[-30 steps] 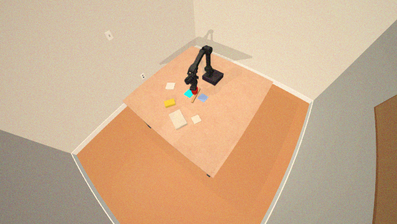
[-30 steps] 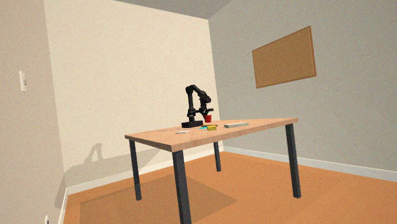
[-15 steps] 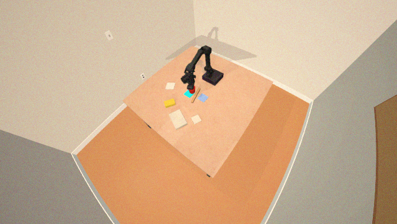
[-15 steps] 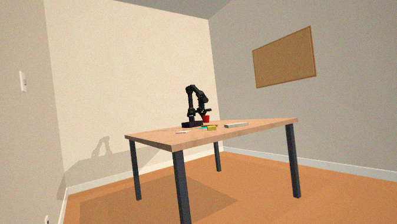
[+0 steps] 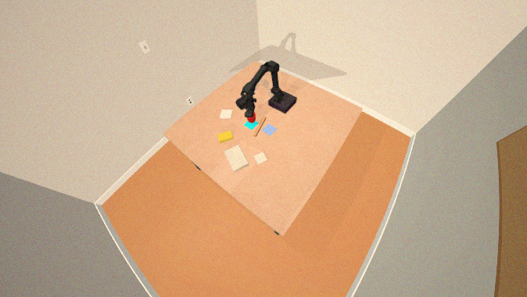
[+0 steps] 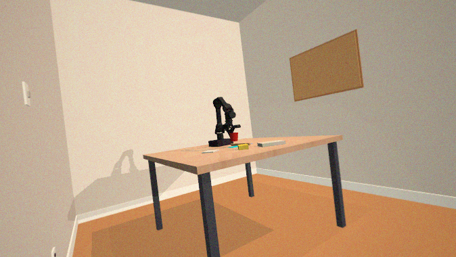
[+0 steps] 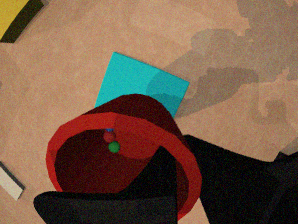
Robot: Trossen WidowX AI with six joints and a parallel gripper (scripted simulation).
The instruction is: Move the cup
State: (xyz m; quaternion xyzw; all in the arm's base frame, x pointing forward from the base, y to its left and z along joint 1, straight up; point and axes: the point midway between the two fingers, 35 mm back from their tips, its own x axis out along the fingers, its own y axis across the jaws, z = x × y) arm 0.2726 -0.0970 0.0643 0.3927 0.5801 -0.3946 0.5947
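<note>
Tool: my tool is clamped on the rim of the red cup, one finger inside the wall and one outside.
Cup: upright in my grip and lifted off the surface; in the exterior view the cup hangs just above the things on the table top.
Cup position: from my wrist view it overlaps the near edge of the cyan pad; from the top view the cup sits right at the far edge of that pad.
Marbles: a green marble and a red one lie at the bottom of the cup, with a sliver of blue beside them.
Other pad: the pale blue pad lies on the far side of a thin wooden strip, apart from the cup.
Strip: it lies between the two pads.
Nearby: a yellow block lies near the cyan pad, and a flat white slab lies further out.
</note>
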